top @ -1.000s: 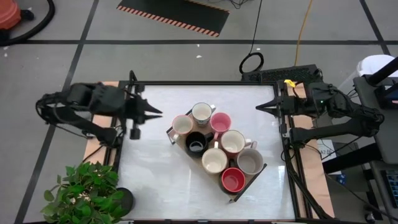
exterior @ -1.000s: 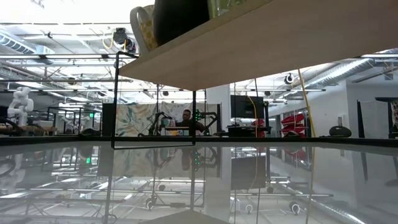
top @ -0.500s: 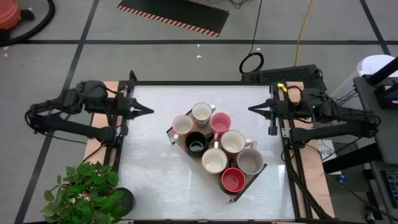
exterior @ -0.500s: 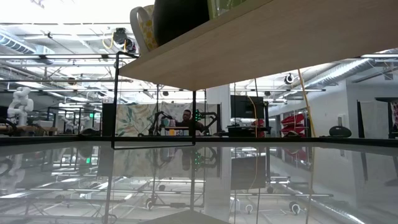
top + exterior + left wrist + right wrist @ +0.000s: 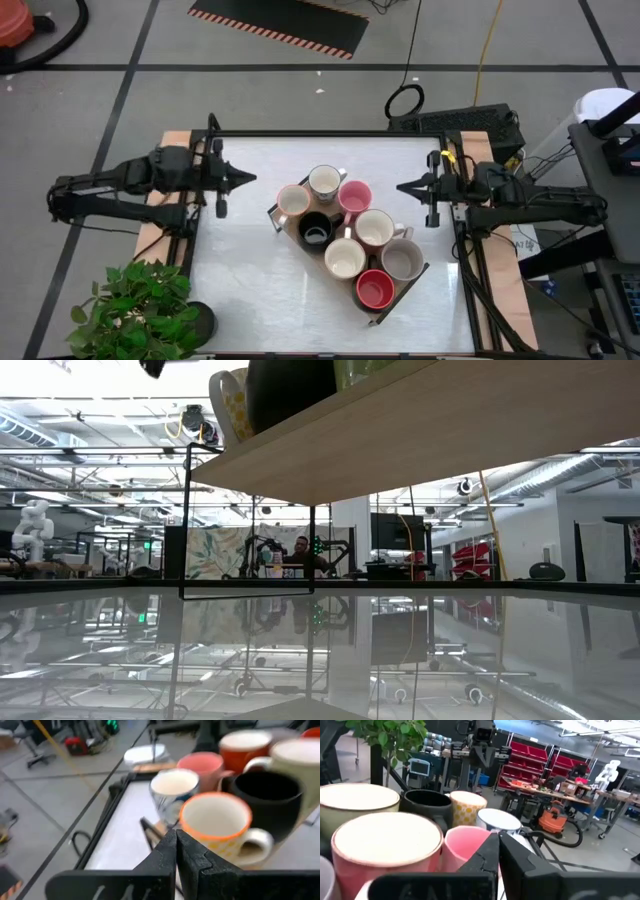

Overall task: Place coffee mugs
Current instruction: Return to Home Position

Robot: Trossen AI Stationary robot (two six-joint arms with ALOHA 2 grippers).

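Note:
Eight mugs stand upright, packed together on a long wooden tray that lies slantwise mid-table: cream, white, pink, black, a second pink one, cream, grey, red. My left gripper is shut and hovers left of the tray, pointing at the cream mug. My right gripper is shut and hovers right of the tray, pointing at the pink mug. Neither touches a mug.
A potted plant stands at the table's near left corner. The tray's black wire ends rise at both ends. Bare tabletop lies left of and in front of the tray, and along the far edge.
My left gripper drew back toward the table's left edge, then eased forward again toward the tray. My right gripper crept toward the mugs and a little toward the near edge. The left one closed; the right one stayed shut. The mugs and tray kept still.

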